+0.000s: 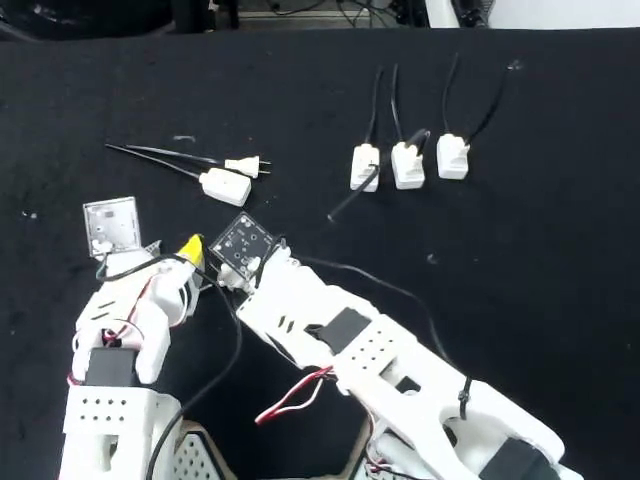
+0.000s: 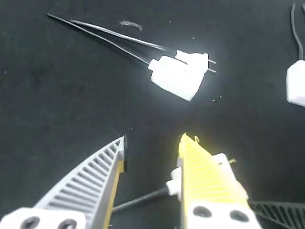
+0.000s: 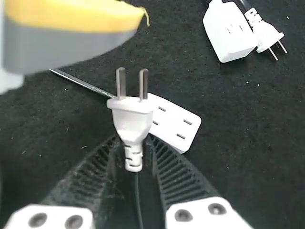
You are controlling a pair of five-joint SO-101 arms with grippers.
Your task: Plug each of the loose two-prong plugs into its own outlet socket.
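My right gripper (image 3: 133, 143) is shut on a white two-prong plug (image 3: 129, 112), prongs pointing away from the wrist, just above a white outlet socket (image 3: 176, 126) lying flat on the black table. In the high view this gripper (image 1: 248, 268) sits at front left, close beside my left gripper (image 1: 172, 258). The left gripper (image 2: 152, 143) is open with nothing between its grey and yellow fingers. Farther back lie another white outlet socket (image 2: 175, 76) and a loose plug (image 2: 193, 58) side by side, touching; they are the outlet (image 1: 225, 186) and plug (image 1: 245, 166) of the high view.
Three more white outlets with black cables (image 1: 365, 166) (image 1: 408, 165) (image 1: 452, 157) lie in a row at the back right. A loose black cable end (image 1: 350, 205) lies in front of them. Thin black cables (image 1: 160, 155) run left from the nearer pair.
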